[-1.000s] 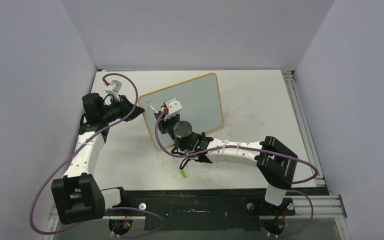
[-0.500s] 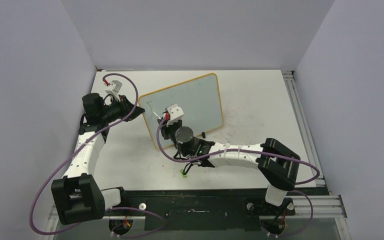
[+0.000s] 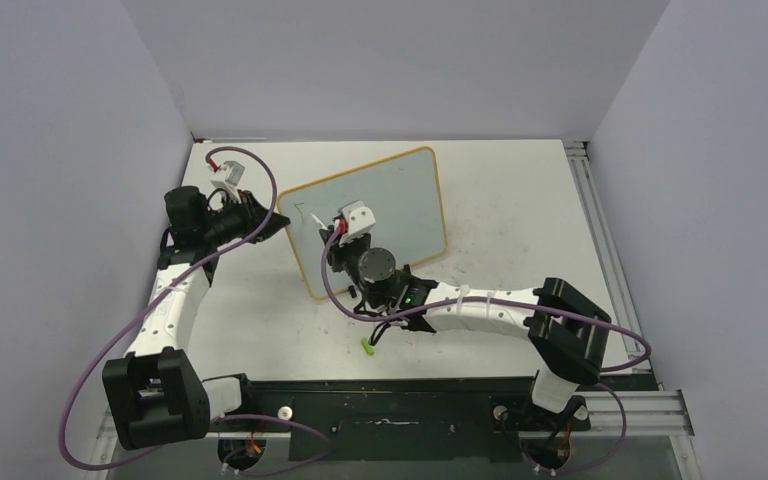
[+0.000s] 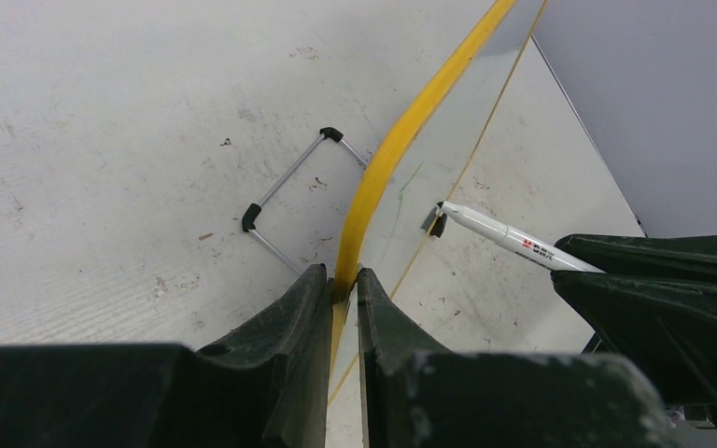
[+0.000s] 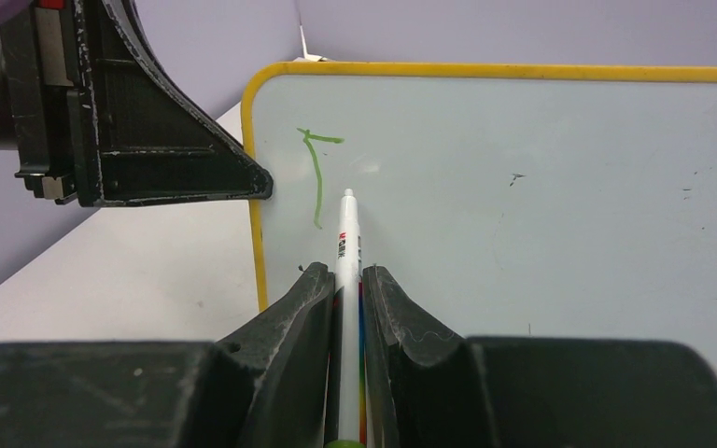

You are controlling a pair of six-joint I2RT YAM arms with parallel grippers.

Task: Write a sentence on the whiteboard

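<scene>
The whiteboard [image 3: 400,195] stands tilted at mid-table, pale grey with a yellow frame [image 4: 401,140]. My left gripper [image 3: 282,222] is shut on its left edge, the frame pinched between the fingertips [image 4: 344,277]. My right gripper [image 5: 345,271] is shut on a white marker [image 5: 347,233] that points at the board's upper left. The marker's tip [image 4: 434,221] is a little off the board face, just right of the writing. The sentence shows as one green T-shaped stroke [image 5: 316,177]. The right gripper [image 3: 345,238] sits in front of the board's left half.
A small green cap [image 3: 368,346] lies on the table near the right forearm. A wire foot with black tips [image 4: 285,201] props the board behind. A black clip foot [image 3: 412,268] shows at the board's lower edge. Metal rails [image 3: 600,230] run along the table's right side.
My right gripper drew the marker down, leaving the green vertical stroke, then moved back up and slightly right. The left arm and the board have stayed still.
</scene>
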